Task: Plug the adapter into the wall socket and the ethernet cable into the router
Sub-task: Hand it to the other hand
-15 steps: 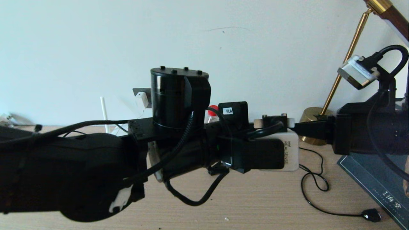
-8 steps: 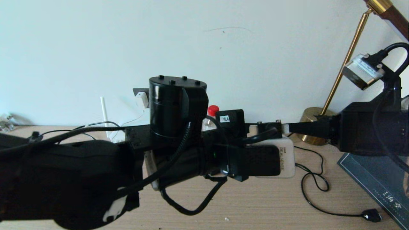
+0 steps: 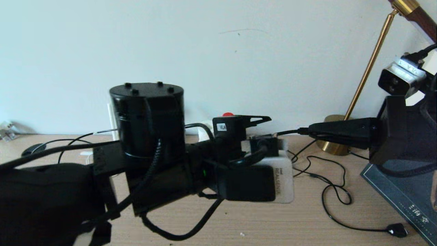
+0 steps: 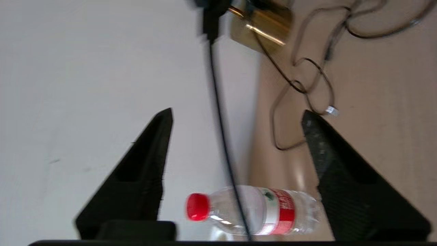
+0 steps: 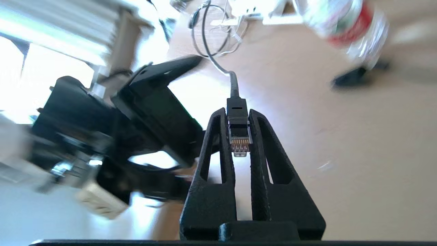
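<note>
The left gripper [image 4: 235, 136] hangs released and empty in front of a water bottle [image 4: 254, 210]. Rightward, the right gripper [image 5: 239, 118] clenches the ethernet cable [image 5: 238, 126] by its plug. The router seems hidden behind the left arm, so the plug wants lining up squarely with its port before pushing. The left wrist camera [image 3: 285, 177] reads "REALSENSE"; a tag [image 3: 221, 127] reads "VLA"

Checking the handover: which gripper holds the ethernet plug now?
The right gripper: it is shut on the ethernet plug. The left gripper is open and empty, with only a cable passing between its fingers.
</note>
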